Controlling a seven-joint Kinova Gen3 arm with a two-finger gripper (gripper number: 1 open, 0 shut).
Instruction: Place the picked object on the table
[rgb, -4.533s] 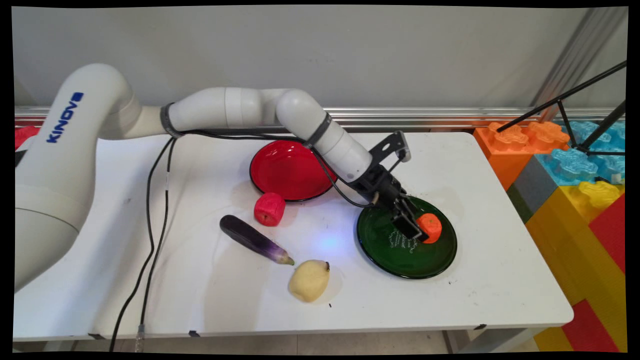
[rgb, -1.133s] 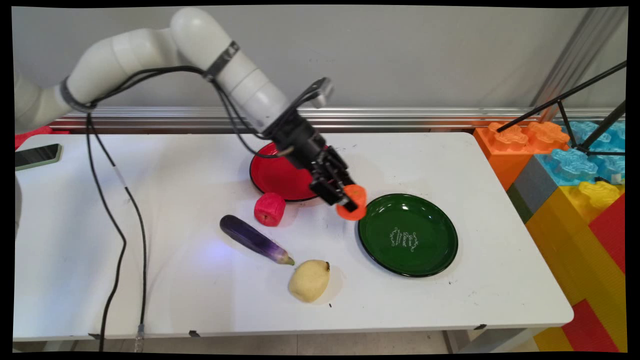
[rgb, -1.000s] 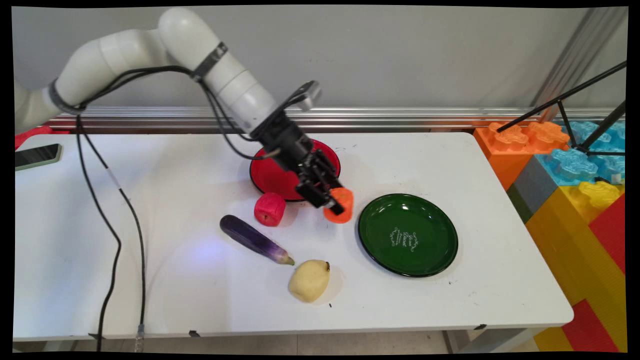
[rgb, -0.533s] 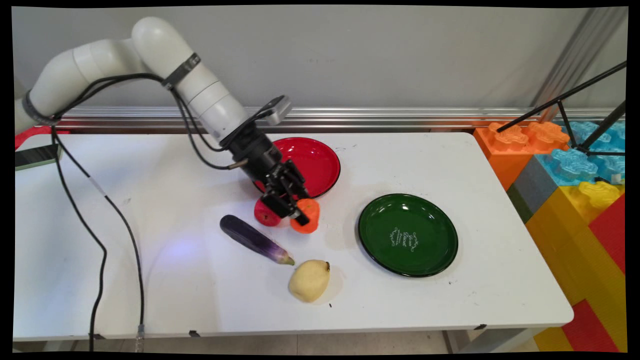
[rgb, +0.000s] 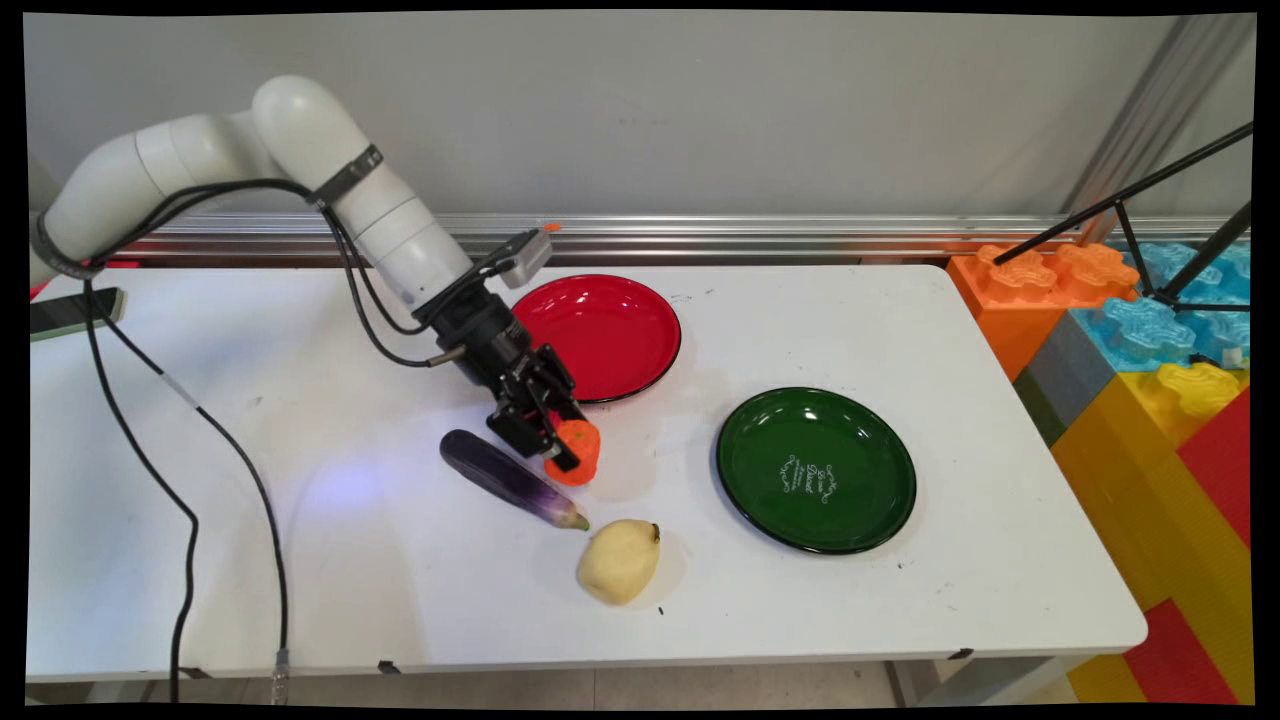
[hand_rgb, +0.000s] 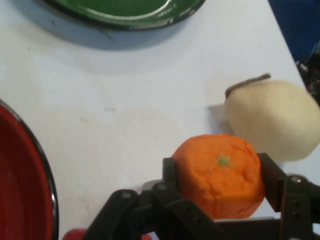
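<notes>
near the middle of the frame, a bit to the left, the black two-finger tool (rgb: 556, 440) holds a soft round orange toy fruit (rgb: 575, 452) tight between its two fingers. the hand view shows one finger on each side of the orange fruit (hand_rgb: 220, 172).

the fruit hangs low over the white worktop (rgb: 900, 330). i cannot tell if it touches the worktop. it is just beside the long dark purple toy eggplant (rgb: 510, 479), below the shiny red round plate (rgb: 605, 330), and well apart from the dark green round plate (rgb: 815, 470) on the right. a pale yellow toy pear (rgb: 618, 561) lies lower down, near the eggplant's tip. the small red thing at the bottom edge of the hand view is too cut off to name.

what could go wrong: the fruit looks squishy, so i think it could slip out if the hold is weak. the tool is so close to the eggplant that a small move to the left could bump it and make it roll.

the green plate has small white writing in its middle, too small to read. no other words can be read.
</notes>
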